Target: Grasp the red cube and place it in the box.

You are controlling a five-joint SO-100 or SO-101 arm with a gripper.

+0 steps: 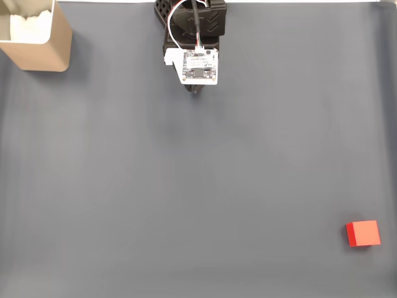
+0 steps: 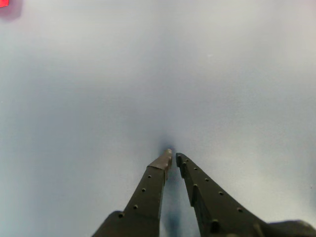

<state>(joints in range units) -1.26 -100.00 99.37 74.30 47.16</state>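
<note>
Clearly nothing's done: cube (image 1: 363,233) sits at four o'clock, box (image 1: 38,38) at ten, gripper (image 2: 174,157) clenched, empty.

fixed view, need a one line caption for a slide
Arm parked at the top edge of the grey mat, gripper empty; red cube lies far at lower right, tan box at upper left.

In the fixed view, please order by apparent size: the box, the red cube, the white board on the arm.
1. the box, though the frame cuts it off
2. the white board, nearer the camera
3. the red cube
</note>
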